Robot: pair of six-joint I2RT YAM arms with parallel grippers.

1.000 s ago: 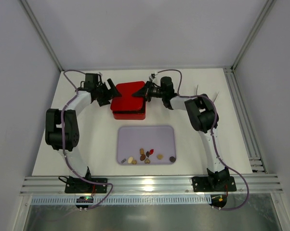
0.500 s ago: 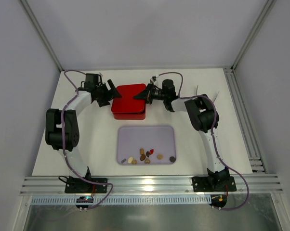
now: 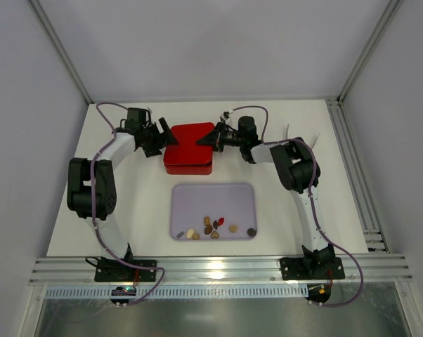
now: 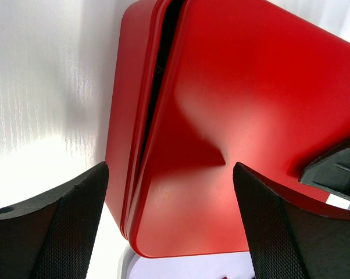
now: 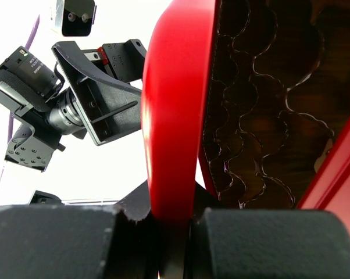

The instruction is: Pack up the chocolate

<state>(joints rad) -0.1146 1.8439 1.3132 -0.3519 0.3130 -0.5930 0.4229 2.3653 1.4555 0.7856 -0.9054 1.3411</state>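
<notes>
Little has shifted in the last second. Right gripper (image 3: 210, 138) pinches the lid (image 4: 233, 116) of the red box (image 3: 189, 158), holding it ajar, while left gripper (image 3: 161, 137) gapes wide beside it. Chocolates (image 3: 211, 228) lie on the lilac tray (image 3: 211, 196), nearer the arm bases, midway between the arms.

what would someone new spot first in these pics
The red box at the far middle of the table, its lid pinched by the right claw and tilted open off a dark moulded insert. The left claw stands open at its left side. Nearer, a few chocolates lie in the lilac tray.
</notes>
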